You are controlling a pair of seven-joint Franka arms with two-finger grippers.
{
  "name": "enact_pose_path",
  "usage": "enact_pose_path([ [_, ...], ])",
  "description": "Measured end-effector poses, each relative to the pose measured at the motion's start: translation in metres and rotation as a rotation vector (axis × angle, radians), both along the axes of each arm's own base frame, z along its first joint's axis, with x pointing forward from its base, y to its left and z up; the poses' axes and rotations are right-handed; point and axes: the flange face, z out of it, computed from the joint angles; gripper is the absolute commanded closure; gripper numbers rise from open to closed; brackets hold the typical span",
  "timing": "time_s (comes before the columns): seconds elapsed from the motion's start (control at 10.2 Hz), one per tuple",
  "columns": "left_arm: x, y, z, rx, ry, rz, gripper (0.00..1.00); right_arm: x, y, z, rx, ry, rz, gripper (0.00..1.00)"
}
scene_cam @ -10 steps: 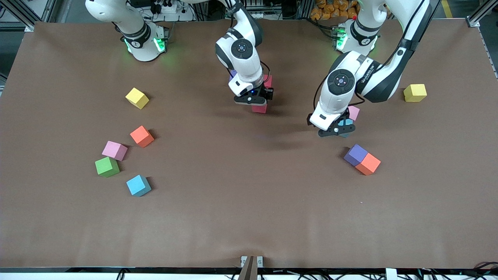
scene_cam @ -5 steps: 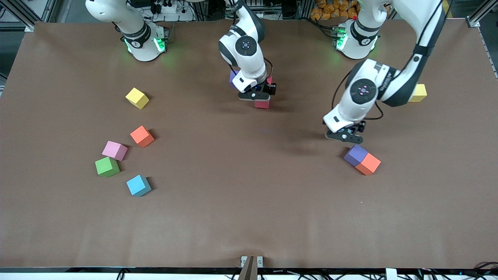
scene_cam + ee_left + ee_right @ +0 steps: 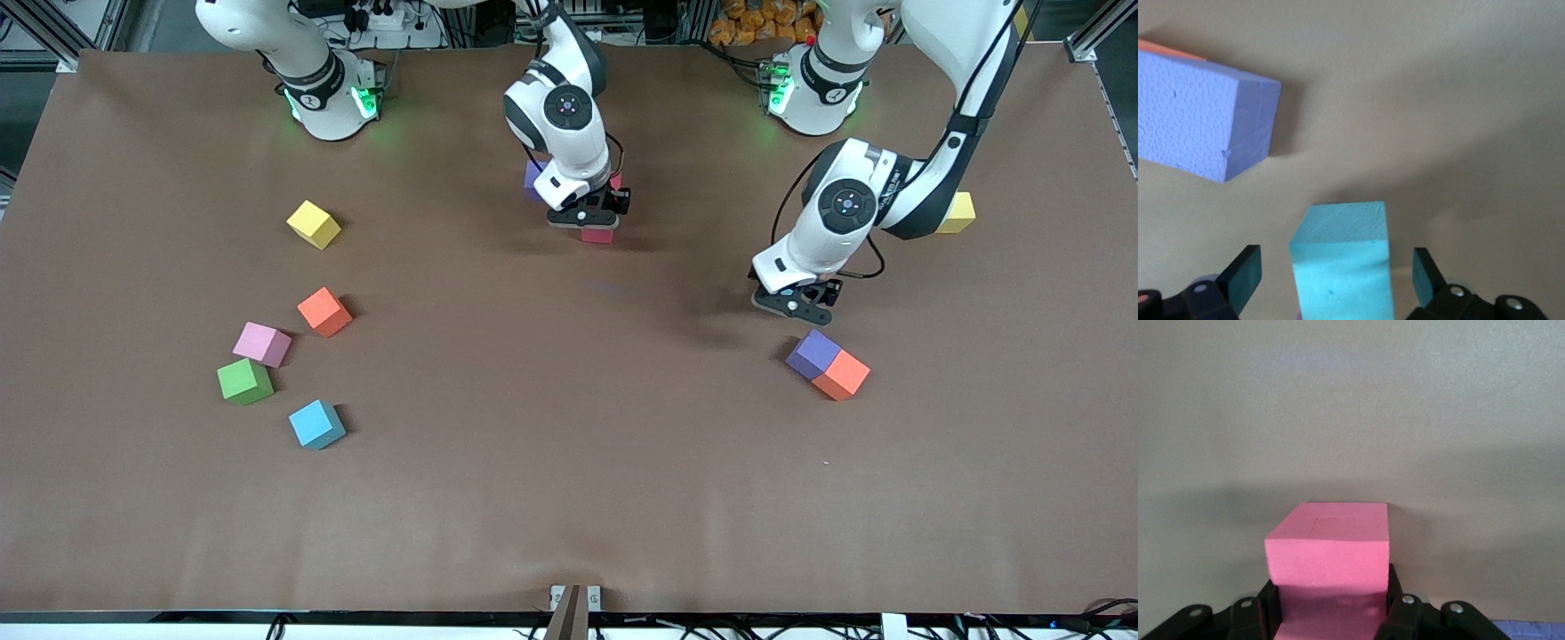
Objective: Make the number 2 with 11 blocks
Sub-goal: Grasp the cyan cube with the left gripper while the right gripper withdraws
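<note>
My right gripper [image 3: 591, 219] is shut on a red cube [image 3: 597, 235], which fills the jaws in the right wrist view [image 3: 1328, 550], low over the table. Beside it stand a purple cube [image 3: 532, 178] and a second red cube [image 3: 614, 183]. My left gripper [image 3: 797, 303] is open around a light blue cube [image 3: 1341, 260], with a gap at each finger; the gripper hides this cube in the front view. A purple cube [image 3: 812, 353] touching an orange cube [image 3: 842, 374] lies just nearer the camera. Orange [image 3: 324, 311], pink [image 3: 261, 344], green [image 3: 244, 381] and light blue [image 3: 316, 424] cubes lie loose toward the right arm's end.
One yellow cube [image 3: 313, 223] lies near the loose group. Another yellow cube [image 3: 959, 212] is half hidden by the left arm. The brown table [image 3: 569, 462] is bare across its middle and along the edge nearest the camera.
My left gripper has shifted toward the purple-orange pair; the light blue and pink cubes seen under it earlier are now hidden. My right gripper moved slightly toward the bases with the red cube.
</note>
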Motion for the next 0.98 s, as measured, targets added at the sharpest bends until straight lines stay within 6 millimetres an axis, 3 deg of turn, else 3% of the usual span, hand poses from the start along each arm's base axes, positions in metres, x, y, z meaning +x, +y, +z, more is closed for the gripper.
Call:
enact_pose_path([
  [0.29,-0.0046,0.0025,-0.0001,0.003,0.002,-0.006,0.0,-0.0071,0.0024,-0.0018,-0.004,0.006,0.011,0.91],
  [0.39,-0.0056,0.003,-0.0009,0.004,0.005,-0.006,0.0,-0.0086,0.0031,-0.0019,-0.004,0.006,0.014,0.76],
  [0.49,-0.0071,0.0041,-0.0024,0.006,0.009,-0.002,0.0,-0.0091,0.0034,-0.0019,-0.004,0.006,0.014,0.48],
  [0.59,-0.0081,0.0064,-0.0038,0.007,0.012,0.004,0.0,-0.0091,0.0035,-0.0019,-0.004,0.007,0.009,0.13],
  [0.68,-0.0086,0.0085,-0.0049,0.008,0.015,0.014,0.0,-0.0092,0.0036,-0.0019,-0.004,0.008,-0.003,0.0],
  [0.98,-0.0106,0.011,-0.0091,0.001,0.025,0.087,0.0,-0.0058,0.0017,-0.0021,-0.007,0.011,-0.031,0.0],
])
